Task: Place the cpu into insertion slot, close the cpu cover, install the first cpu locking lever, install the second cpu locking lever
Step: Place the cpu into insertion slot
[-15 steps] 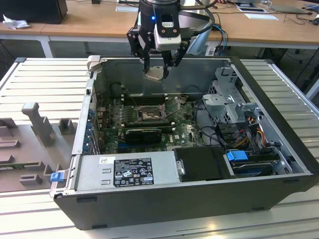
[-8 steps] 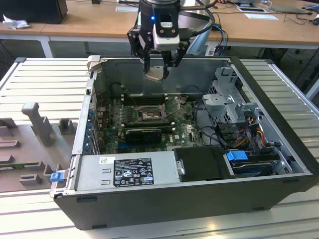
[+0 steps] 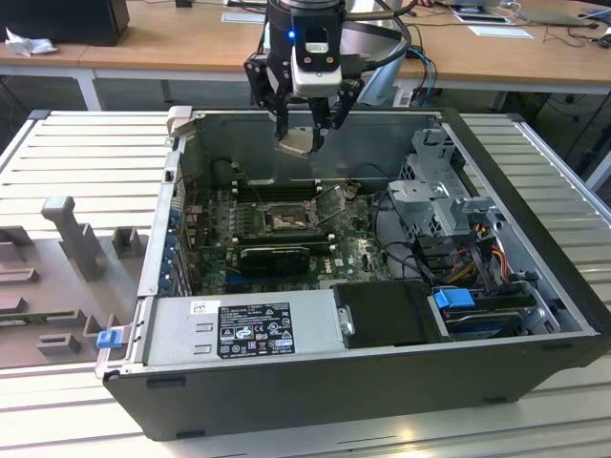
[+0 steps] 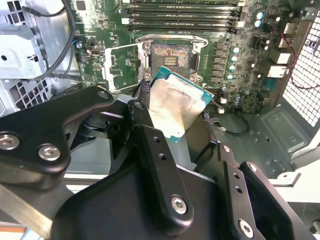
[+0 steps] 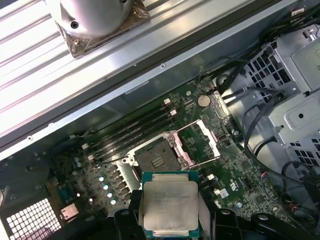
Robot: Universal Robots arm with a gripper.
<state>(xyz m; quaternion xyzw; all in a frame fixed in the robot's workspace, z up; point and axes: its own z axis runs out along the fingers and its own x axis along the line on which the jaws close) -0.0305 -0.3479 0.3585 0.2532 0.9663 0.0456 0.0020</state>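
Aloft, the gripper (image 3: 301, 138) pinches the cpu (image 4: 179, 102), silver-faced with green rim

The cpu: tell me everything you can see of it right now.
The cpu is a thin, flat square chip with a pale silver-beige metal face set on a green board that shows as a narrow border. It is held in the air, tilted, between the black fingers of the gripper, which clamp two opposite edges. It hangs above the uncovered insertion slot, not seated, and touches nothing but the fingers.
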